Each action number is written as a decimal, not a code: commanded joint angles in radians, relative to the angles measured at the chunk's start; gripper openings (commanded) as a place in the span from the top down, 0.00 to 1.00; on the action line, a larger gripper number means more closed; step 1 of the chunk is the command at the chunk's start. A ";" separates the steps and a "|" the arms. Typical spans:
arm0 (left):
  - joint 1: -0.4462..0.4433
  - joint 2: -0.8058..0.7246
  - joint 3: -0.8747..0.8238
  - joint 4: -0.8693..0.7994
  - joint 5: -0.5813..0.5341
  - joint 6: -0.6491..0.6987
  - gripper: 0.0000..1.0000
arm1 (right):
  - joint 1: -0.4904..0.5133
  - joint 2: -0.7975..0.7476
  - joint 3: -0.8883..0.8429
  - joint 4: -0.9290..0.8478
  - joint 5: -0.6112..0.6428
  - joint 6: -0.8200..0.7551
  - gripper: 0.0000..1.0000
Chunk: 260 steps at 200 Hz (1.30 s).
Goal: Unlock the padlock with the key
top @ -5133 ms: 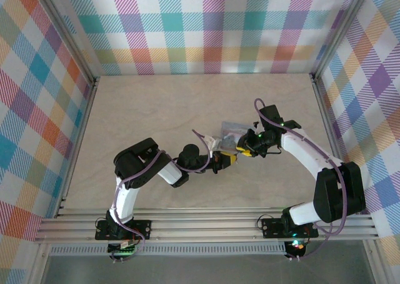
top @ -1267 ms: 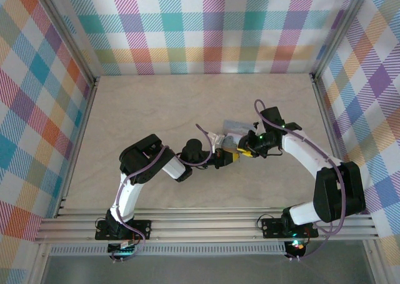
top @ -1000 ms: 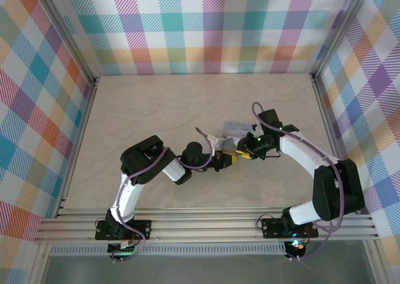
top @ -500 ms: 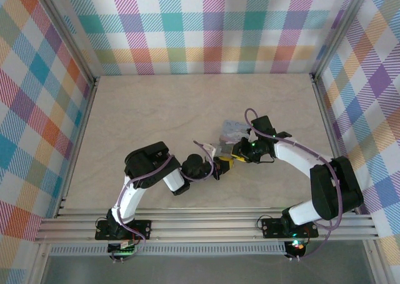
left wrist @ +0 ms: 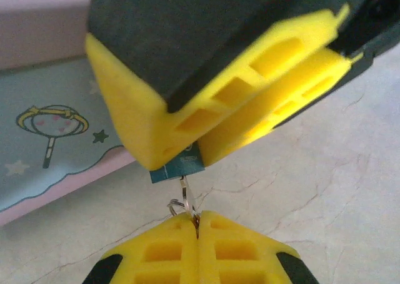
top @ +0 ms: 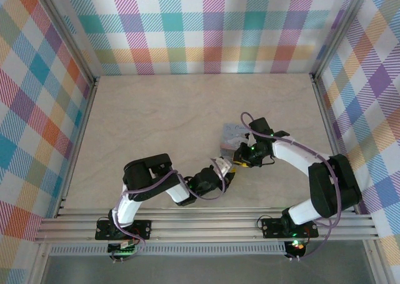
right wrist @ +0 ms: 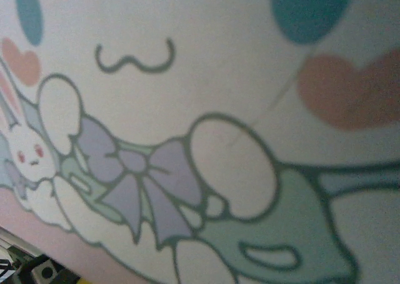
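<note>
Left arm: your left arm is stretching low across the near part of the table, from its base at near left toward the middle.
Left gripper: your left gripper is showing its yellow pads pressed tight together. They are nipping the key by the small wire ring at its near end, right at the seam of the tips.
Key: it is bridging the short gap between your two grippers, a thin metal sliver running from the ring up into the small teal padlock. Its far end is meeting the padlock.
Right gripper: your right gripper is facing the left one almost tip to tip. Its two yellow fingers are closed on the teal padlock, which is poking out between them.
Padlock: it is held in your right gripper's fingers, just right of centre. From the left wrist it is showing between the right gripper's fingertips, a small teal block. The right wrist camera is looking at the printed face of a box up close: a white rabbit, a lilac bow, pink hearts.
Right arm: your right arm is bending out from its near-right base and back toward the middle, its wrist overlapping the box's near-right edge from above.
</note>
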 commanded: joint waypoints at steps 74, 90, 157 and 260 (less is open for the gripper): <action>-0.007 -0.042 0.037 -0.167 0.032 0.031 1.00 | 0.022 0.034 -0.064 -0.022 -0.079 0.106 0.92; 0.056 -0.026 -0.008 -0.039 0.195 -0.130 1.00 | 0.022 0.019 -0.081 0.010 -0.086 0.121 0.96; 0.136 0.044 0.000 0.161 0.427 -0.337 1.00 | 0.021 0.015 -0.085 0.004 -0.090 0.106 1.00; -0.144 -0.010 0.187 -0.372 -0.184 0.285 1.00 | 0.022 0.023 0.050 -0.237 -0.034 0.025 1.00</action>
